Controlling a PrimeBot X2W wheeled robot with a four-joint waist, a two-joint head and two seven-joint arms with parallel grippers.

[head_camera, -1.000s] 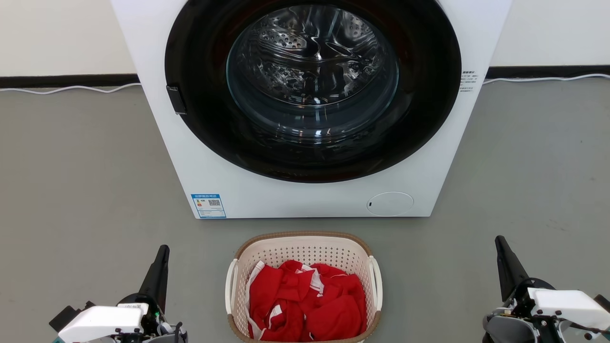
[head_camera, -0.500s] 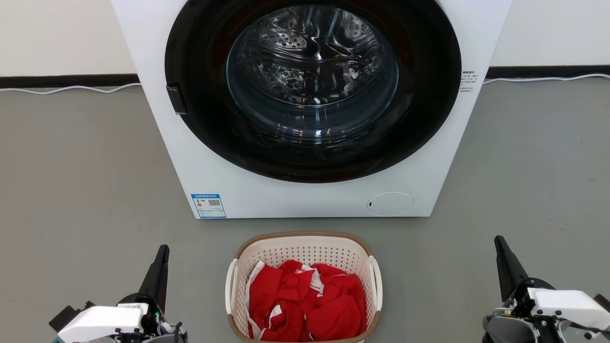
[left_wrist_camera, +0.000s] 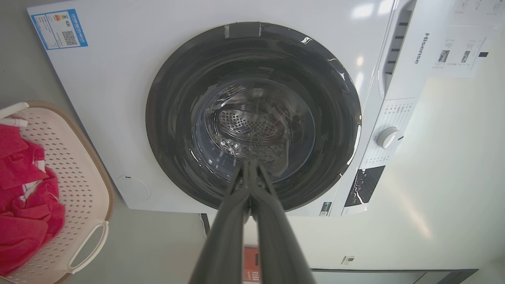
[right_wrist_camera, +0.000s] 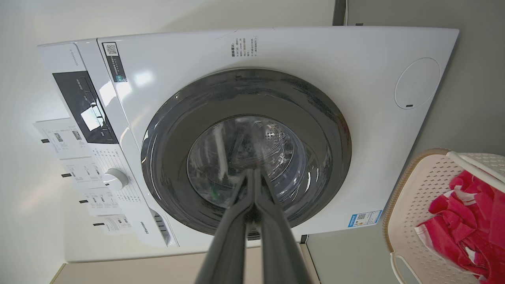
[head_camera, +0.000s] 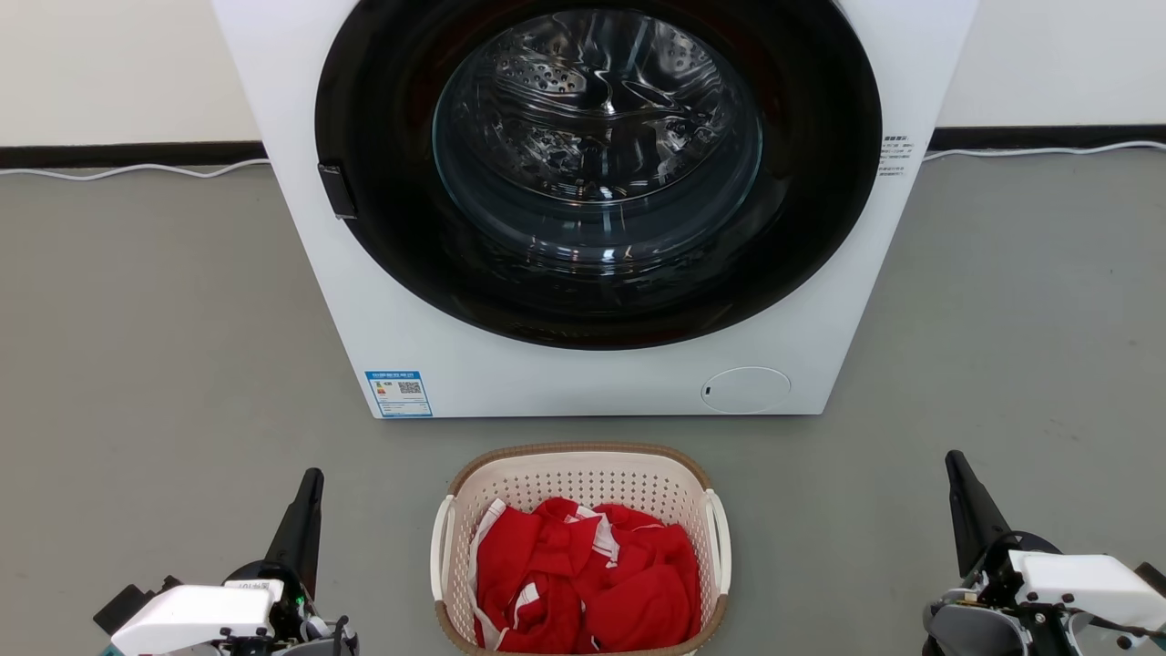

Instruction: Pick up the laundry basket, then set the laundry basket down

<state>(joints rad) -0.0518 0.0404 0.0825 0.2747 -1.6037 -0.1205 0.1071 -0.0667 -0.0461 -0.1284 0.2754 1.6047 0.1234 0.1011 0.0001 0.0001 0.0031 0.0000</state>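
The laundry basket (head_camera: 583, 478), cream-white and perforated with a brown rim and white side handles, sits on the grey floor just in front of the washer, holding red cloth (head_camera: 588, 579). My left gripper (head_camera: 312, 476) hangs to the basket's left, shut and empty, well apart from the handle. On the far right my right gripper (head_camera: 953, 457) is also shut and empty. The left wrist view has the basket (left_wrist_camera: 75, 165) at its left edge and the shut fingertips (left_wrist_camera: 249, 162) before the washer door. In the right wrist view the basket (right_wrist_camera: 418, 185) lies at the lower right, fingertips (right_wrist_camera: 253, 170) together.
A white front-loading washer (head_camera: 583, 383) with a closed dark round door (head_camera: 597, 173) stands right behind the basket. Grey floor (head_camera: 164, 364) spreads to both sides. A white cable (head_camera: 137, 170) runs along the wall base.
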